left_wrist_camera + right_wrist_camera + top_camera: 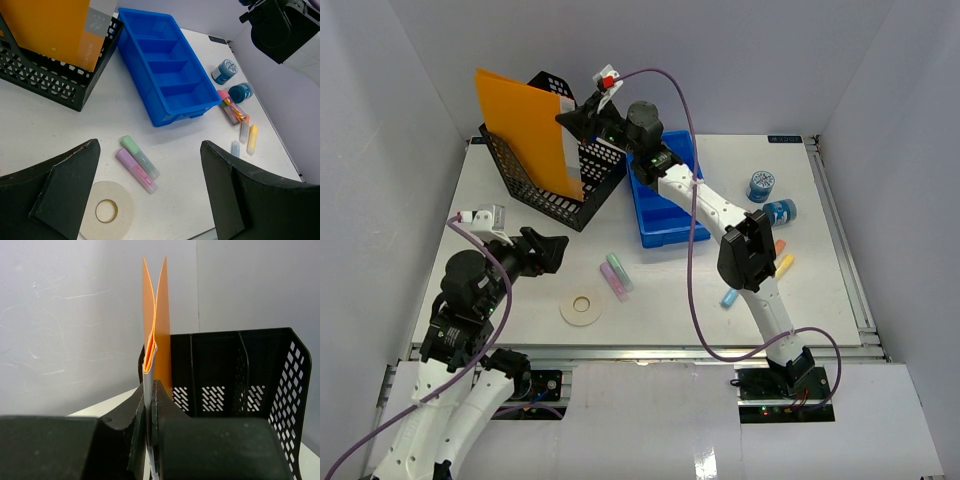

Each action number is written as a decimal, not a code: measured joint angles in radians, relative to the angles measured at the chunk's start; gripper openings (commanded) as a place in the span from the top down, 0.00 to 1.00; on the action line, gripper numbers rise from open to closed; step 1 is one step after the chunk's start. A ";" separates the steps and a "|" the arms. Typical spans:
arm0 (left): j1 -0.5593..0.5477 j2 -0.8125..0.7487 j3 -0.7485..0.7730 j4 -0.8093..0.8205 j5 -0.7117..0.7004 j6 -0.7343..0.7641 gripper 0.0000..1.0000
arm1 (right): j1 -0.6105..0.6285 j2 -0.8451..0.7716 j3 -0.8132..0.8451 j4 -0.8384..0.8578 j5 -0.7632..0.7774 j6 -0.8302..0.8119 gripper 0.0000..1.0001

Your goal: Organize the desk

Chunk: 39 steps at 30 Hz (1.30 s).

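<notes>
Desk (665,312) bears mesh holder (542,196); right fingers (161,402) pinch orange folder (525,125) standing inside

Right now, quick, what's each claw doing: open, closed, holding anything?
Left claw: open, holding nothing.
Right claw: closed on the orange folder.

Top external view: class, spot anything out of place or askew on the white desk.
The blue plastic compartment tray sits empty while two pastel highlighters and a white tape roll lie loose on the desk. One small blue jar lies tipped beside an upright blue jar.
</notes>
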 measured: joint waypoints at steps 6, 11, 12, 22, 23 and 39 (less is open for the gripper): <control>0.000 -0.028 -0.042 0.001 0.011 -0.017 0.07 | 0.006 0.000 -0.052 0.045 0.032 -0.006 0.87; 0.000 -0.045 -0.098 0.018 0.029 -0.050 0.07 | 0.004 0.000 -0.135 0.058 0.034 -0.028 0.74; 0.000 -0.048 -0.111 0.022 0.032 -0.062 0.07 | 0.004 0.000 -0.152 0.058 0.034 -0.037 0.69; 0.000 -0.026 -0.252 0.049 0.106 -0.223 0.04 | 0.002 -0.063 -0.303 0.036 -0.032 -0.140 0.10; 0.000 -0.006 -0.260 0.048 0.121 -0.236 0.03 | -0.003 -0.088 -0.324 0.021 -0.057 -0.155 0.10; -0.064 0.276 -0.265 0.051 0.218 -0.324 0.17 | -0.527 -0.821 -0.810 -0.797 -0.543 -0.681 0.10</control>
